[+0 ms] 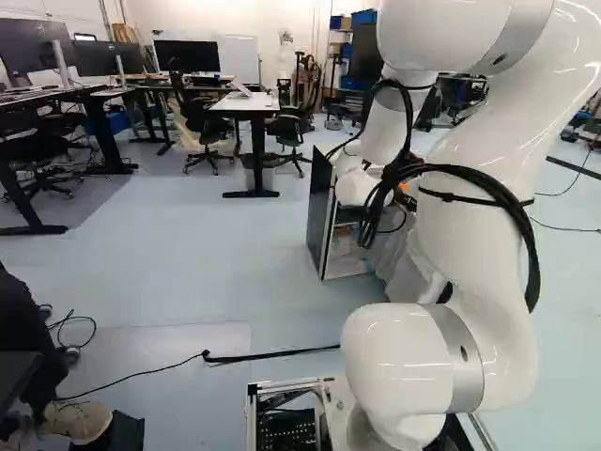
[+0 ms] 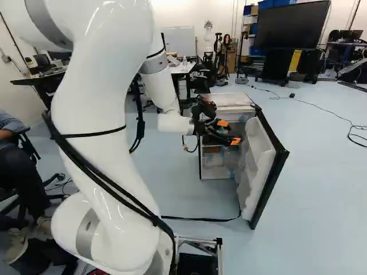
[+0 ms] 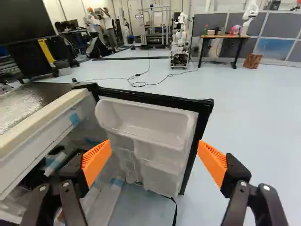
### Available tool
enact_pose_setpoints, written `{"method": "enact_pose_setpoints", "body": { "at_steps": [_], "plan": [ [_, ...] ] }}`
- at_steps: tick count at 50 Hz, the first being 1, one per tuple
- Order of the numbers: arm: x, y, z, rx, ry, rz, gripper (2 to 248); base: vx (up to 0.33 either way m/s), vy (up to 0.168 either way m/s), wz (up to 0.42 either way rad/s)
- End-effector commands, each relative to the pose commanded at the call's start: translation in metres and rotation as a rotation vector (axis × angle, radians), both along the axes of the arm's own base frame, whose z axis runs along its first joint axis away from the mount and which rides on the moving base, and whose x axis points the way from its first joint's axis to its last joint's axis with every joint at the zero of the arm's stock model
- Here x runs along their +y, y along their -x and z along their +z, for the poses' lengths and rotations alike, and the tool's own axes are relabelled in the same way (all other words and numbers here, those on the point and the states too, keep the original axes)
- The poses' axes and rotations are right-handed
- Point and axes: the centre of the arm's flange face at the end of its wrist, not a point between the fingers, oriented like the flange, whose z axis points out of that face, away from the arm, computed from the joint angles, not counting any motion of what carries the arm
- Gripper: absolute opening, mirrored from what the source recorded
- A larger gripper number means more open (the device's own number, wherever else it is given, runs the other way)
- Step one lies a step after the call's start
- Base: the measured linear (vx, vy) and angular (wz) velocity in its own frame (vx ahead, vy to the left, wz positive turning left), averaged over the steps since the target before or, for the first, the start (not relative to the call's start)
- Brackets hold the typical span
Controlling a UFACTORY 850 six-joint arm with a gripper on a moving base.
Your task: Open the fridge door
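Observation:
In the right base view my gripper [image 2: 225, 130] reaches over the front of the small fridge [image 2: 215, 174], whose door [image 2: 257, 166] is swung wide, its white shelved inner side toward the gripper. Seen in the wrist view, the gripper [image 3: 154, 157] is open with nothing held; the door [image 3: 150, 123] with its black edge stands ahead of and between the spread orange pads. Beside one finger lies the fridge body [image 3: 40, 125] with its interior exposed. In the left base view the arm mostly hides the gripper and the fridge's dark side [image 1: 320, 216] shows.
A black strap [image 2: 198, 219] lies on the floor before the fridge. A person with a shoe [image 1: 75, 421] sits near the base in the left base view. Farther off are desks [image 1: 250, 103], chairs, a large screen [image 2: 292, 26] and another robot [image 3: 181, 44].

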Motion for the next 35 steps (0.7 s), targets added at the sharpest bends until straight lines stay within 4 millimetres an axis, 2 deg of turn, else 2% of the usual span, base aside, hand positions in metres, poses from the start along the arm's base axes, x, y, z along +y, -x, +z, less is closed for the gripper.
{"method": "enact_pose_setpoints", "body": {
  "at_steps": [35],
  "plan": [
    [0.043, 0.039, 0.02, -0.022, 0.016, 0.416, 247, 0.0, 0.0, 0.0]
  ]
}}
